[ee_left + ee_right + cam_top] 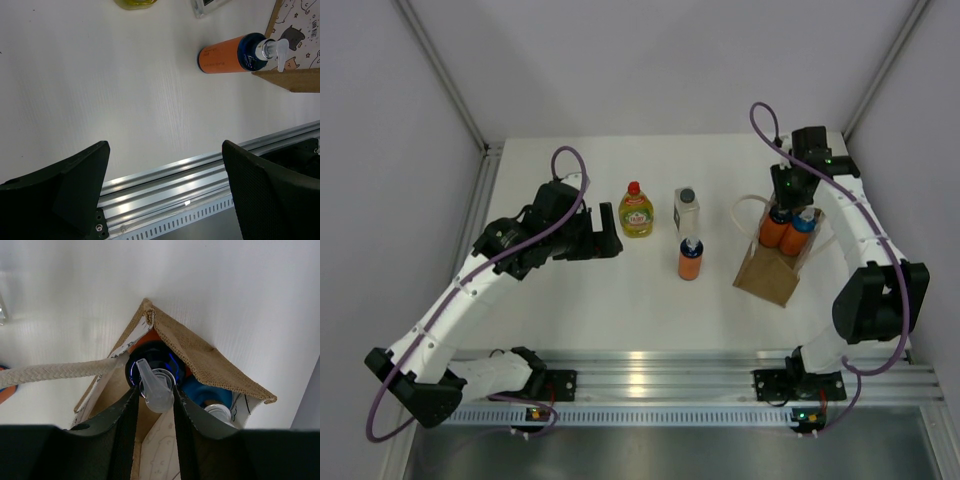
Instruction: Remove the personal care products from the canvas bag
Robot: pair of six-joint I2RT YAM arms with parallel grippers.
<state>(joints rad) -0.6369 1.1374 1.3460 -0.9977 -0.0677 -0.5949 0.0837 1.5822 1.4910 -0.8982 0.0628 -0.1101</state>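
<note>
The canvas bag stands on the table at the right, and two orange bottles with blue tops stick out of its mouth. My right gripper is shut on the pump top of the left one, a little above the bag. The second bottle sits beside it inside the bag. A third orange bottle stands on the table, with the yellow-green bottle and the whitish bottle behind it. My left gripper is open and empty, left of the yellow-green bottle.
A white rope handle of the bag crosses left of my right fingers. The aluminium rail runs along the table's near edge. Grey walls close in the table on the left, back and right.
</note>
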